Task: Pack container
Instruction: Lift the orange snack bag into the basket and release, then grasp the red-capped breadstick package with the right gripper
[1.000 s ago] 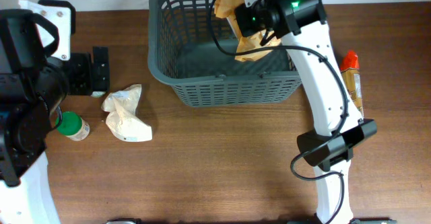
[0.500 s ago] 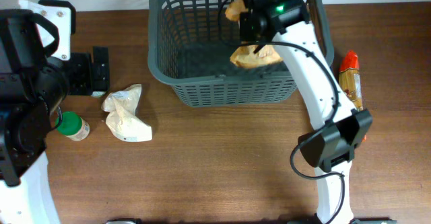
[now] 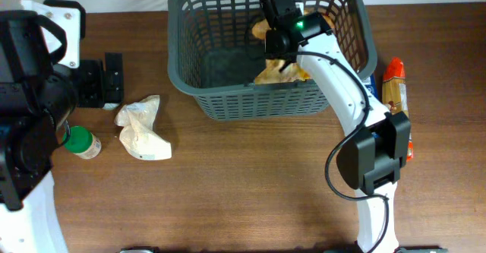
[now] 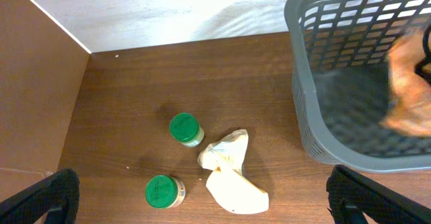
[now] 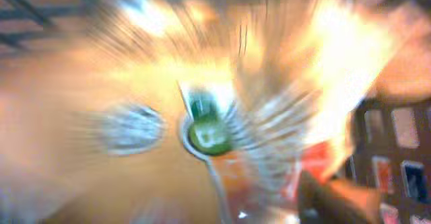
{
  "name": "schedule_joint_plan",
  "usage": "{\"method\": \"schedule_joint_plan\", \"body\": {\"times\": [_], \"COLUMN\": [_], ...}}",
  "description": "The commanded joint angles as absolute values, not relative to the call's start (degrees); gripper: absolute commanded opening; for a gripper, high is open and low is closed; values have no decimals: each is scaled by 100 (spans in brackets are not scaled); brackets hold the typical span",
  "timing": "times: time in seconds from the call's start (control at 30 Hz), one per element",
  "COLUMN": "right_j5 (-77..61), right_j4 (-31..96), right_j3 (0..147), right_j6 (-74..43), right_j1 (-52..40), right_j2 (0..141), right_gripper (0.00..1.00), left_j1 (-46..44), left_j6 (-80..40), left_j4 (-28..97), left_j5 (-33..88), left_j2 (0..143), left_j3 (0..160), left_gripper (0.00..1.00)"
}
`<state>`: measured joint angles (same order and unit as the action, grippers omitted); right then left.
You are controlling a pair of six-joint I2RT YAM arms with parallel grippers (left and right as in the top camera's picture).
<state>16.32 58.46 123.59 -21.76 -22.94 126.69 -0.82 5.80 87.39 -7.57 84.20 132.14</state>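
Observation:
The container, a dark grey slotted basket (image 3: 258,105), stands at the table's far middle; its left wall (image 4: 316,136) shows in the left wrist view. Inside lies an orange crinkled bag (image 3: 285,71), seen blurred in that view too (image 4: 407,96). My right gripper (image 3: 282,23) hangs inside the basket right over the bag. The right wrist view is smeared, filled by the bag (image 5: 101,150), with one dark finger (image 5: 330,197) at lower right; how the jaws stand is hidden. My left gripper (image 4: 209,200) is open and empty, high above the table's left side.
A white bag (image 3: 140,131) lies left of the basket, with a green-lidded jar (image 3: 80,141) beside it; the left wrist view shows two such jars (image 4: 185,130) (image 4: 163,192). An orange-yellow packet (image 3: 395,93) lies right of the basket. The black blocks (image 3: 102,82) at the far left are parts of my left gripper.
My right arm has swung down into the basket, bringing the orange bag lower toward its floor. The left arm has not moved.

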Motion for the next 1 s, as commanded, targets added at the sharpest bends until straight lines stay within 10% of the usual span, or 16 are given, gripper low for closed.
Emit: {"method": "schedule_joint_plan", "body": {"times": [0.0, 0.07, 0.5, 0.97], "right_j5": [1872, 1874, 3347, -639], "right_j4": [5789, 5795, 7625, 8420], "right_j3": [12717, 13087, 15865, 13528], "right_j6": [-1855, -1566, -731, -438], "right_j1": [-2316, -2329, -1319, 2086], "right_j2": [12287, 12250, 11690, 12564], "right_gripper": [82, 100, 99, 99], "left_j1": [-47, -47, -47, -47], "left_j6": [587, 587, 587, 587], "left_j4": [8731, 8731, 8731, 8731], "left_j5": [-823, -823, -823, -823], "left_j2": [8379, 8379, 8379, 8379], "left_j3": [13209, 13209, 13209, 13209], "left_gripper": [99, 99, 99, 99]}}
